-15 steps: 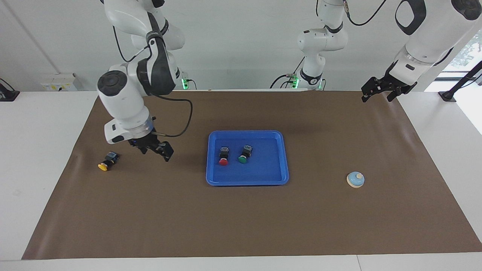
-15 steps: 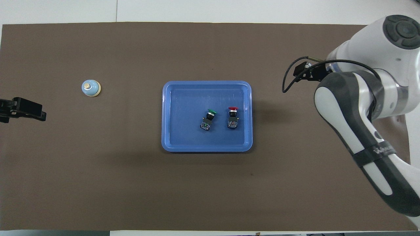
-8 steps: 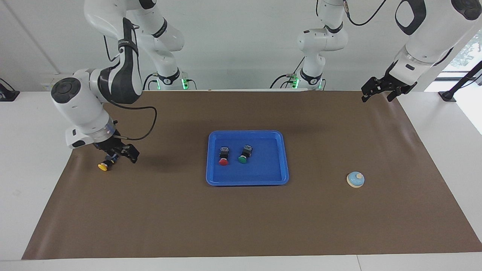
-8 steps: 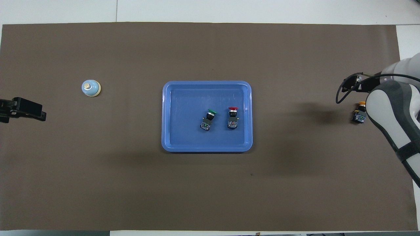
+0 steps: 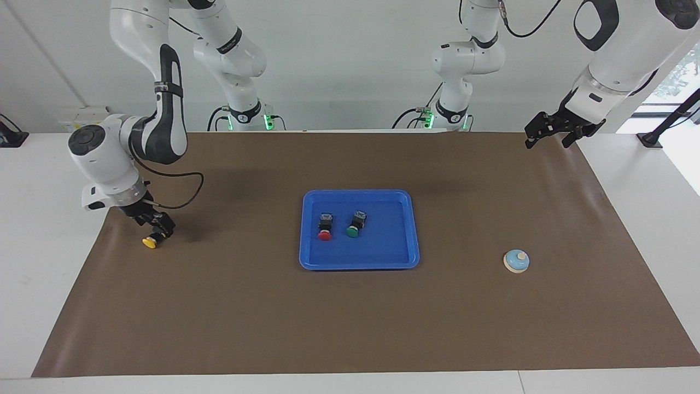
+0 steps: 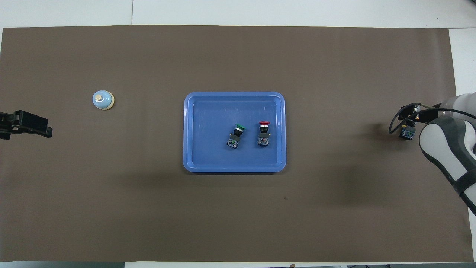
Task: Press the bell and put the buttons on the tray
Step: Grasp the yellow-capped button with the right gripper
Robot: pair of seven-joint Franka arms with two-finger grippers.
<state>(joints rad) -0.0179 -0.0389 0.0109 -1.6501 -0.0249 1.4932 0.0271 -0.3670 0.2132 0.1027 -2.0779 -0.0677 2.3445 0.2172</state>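
**A:** Where is everything on the bench?

**B:** The flat bright blue plastic tray (image 5: 359,261) with rounded corners and a raised rim sits mid-bench on the brown mat (image 5: 350,328). Two small push-button switches with black bodies lie inside it, side by side and apart: the red-capped button (image 5: 324,234) toward the right arm's end, the green-capped button (image 5: 353,231) toward the left arm's end. Both lie in the half of the tray nearer the robots.

**A:** And the third?

**B:** The yellow-capped button (image 5: 149,242) lies on the mat close to the bench edge at the right arm's end, well apart from the tray. The right gripper (image 5: 156,225) is down at it, its fingers at the black body, with the yellow cap sticking out toward the edge farther from the robots.

**A:** Has the pincer closed on it?

**B:** I cannot tell; the fingers and the switch body merge into one dark shape.

**A:** The bell?

**B:** The small dome-shaped bell (image 5: 516,261) with a light blue top, cream rim and cream knob stands on the mat toward the left arm's end, well apart from the tray.

**A:** The other arm?

**B:** It waits; the left gripper (image 5: 553,133) hangs over the middle of the mat's edge at the left arm's end, fingers spread wide and holding nothing.
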